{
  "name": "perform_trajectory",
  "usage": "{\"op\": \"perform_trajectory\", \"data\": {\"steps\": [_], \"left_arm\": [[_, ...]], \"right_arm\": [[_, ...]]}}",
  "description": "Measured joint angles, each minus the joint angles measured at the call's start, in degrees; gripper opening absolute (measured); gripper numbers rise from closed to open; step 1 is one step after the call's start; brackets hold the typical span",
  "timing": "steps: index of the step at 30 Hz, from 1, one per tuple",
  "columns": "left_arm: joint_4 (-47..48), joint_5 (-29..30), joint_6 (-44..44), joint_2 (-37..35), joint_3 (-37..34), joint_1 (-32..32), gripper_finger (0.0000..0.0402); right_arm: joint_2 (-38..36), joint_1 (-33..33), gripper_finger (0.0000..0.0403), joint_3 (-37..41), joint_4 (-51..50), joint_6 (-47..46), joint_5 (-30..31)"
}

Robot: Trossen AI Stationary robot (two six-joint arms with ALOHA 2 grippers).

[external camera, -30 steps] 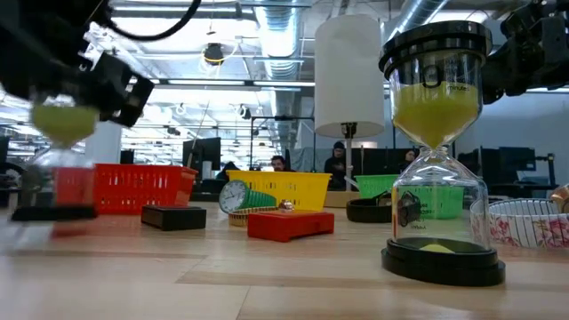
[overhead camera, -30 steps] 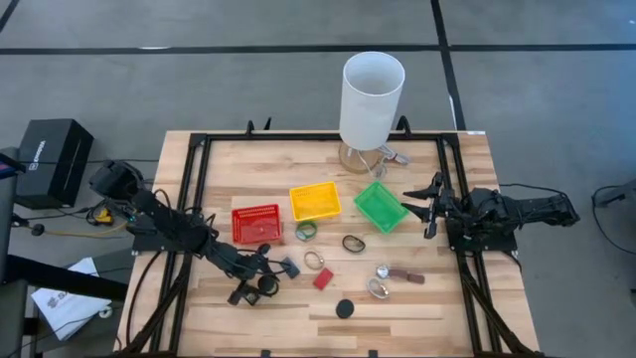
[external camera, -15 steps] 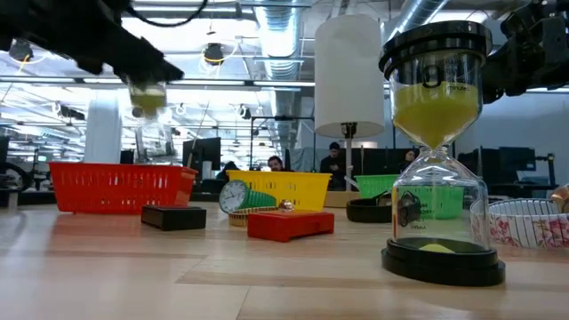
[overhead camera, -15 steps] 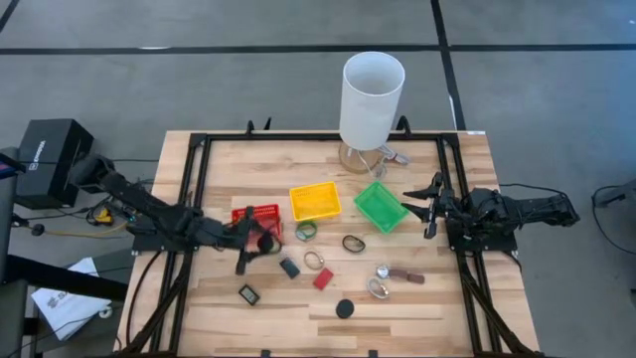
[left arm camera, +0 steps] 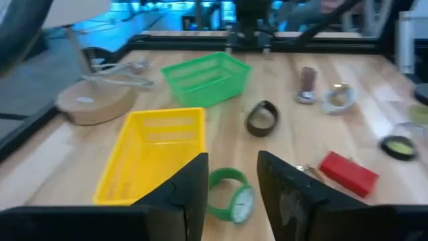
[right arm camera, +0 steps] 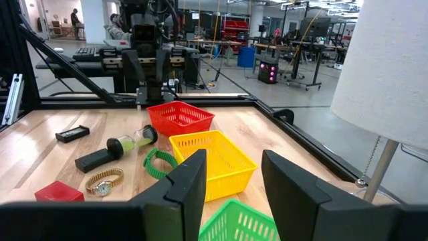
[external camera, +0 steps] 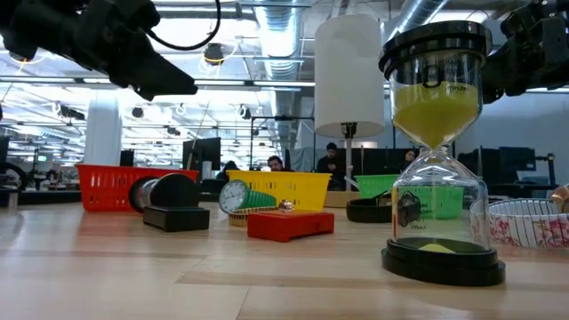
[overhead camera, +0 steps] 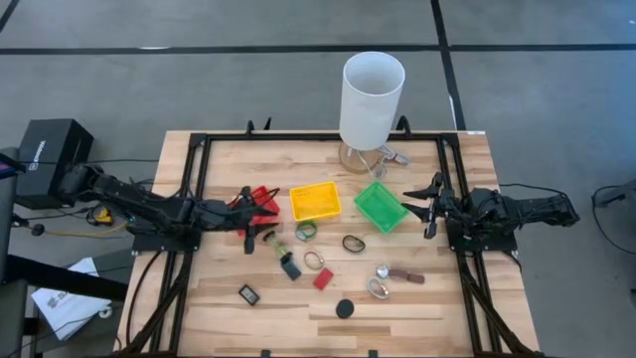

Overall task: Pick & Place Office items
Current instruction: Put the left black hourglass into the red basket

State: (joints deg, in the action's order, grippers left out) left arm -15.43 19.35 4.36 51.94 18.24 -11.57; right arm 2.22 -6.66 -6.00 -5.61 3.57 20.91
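Red basket (overhead camera: pixel 260 202) sits under your left end effector (overhead camera: pixel 248 211) — released, holding nothing; the right end effector (overhead camera: pixel 429 204) waits open beside the green basket (overhead camera: pixel 382 206).

Two matte-black jointed arms — black cables along links; each gripper (overhead camera: pixel 252 224) with two flat dark fingers.

table (overhead camera: pixel 219 308): wood, black rails | 12: lamp (overhead camera: pixel 372 99) | centre: red (overhead camera: pixel 260 201), yellow (overhead camera: pixel 315 201), green (overhead camera: pixel 382 206) baskets | 6: disc (overhead camera: pixel 345 308), red block (overhead camera: pixel 323 278), watches, rings | 7: small dark case (overhead camera: pixel 248 294)
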Motion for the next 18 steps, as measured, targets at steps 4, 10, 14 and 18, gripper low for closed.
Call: {"op": "perform_trajectory", "data": {"steps": [4, 10, 14, 18], "left_arm": [[-0.23, -4.94, 0.67, 1.29, 0.0, -0.19, 0.014], [-0.82, -5.2, 0.74, 5.89, 0.02, -0.24, 0.0188], [-4.29, -4.58, 0.71, 10.03, 0.02, -0.24, 0.02], [-7.5, -4.54, 0.68, 14.11, 0.02, -0.24, 0.0201]], "right_arm": [[0.0, 0.0, 0.0136, 0.0, 0.0, 0.0, 0.0], [0.0, 0.0, 0.0136, 0.0, 0.02, -0.02, 0.0], [0.0, 0.0, 0.0136, 0.0, 0.02, -0.13, 0.0], [0.0, 0.0, 0.0136, 0.0, 0.02, -0.15, 0.0]]}}
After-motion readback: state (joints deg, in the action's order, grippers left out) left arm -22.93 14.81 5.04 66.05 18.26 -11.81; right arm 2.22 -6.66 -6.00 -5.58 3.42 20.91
